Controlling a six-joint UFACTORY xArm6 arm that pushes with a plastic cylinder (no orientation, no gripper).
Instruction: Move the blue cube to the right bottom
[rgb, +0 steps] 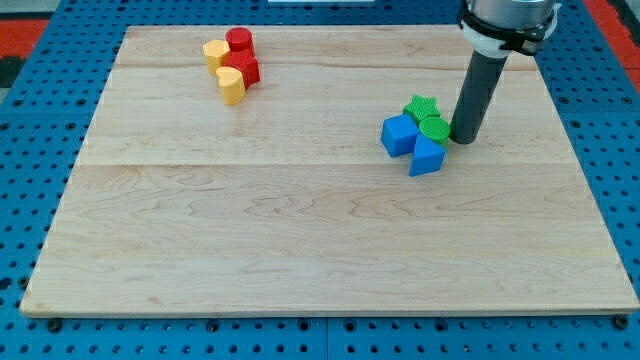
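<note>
Nearest the view's bottom lies the bare wooden desk (300, 260). From the view's top right the arm (505, 20) reaches down, its dark rod upright, and my tip (463, 139) sits on the desk just right of the green cylinder (435, 128), seemingly touching it. The blue cube (399, 134) sits right of centre, pressed against a blue wedge-like block (426, 157) and a green star-like block (421, 107). With no jaws, the tool holds nothing. Red and yellow blocks (233, 62) cluster at top left.
</note>
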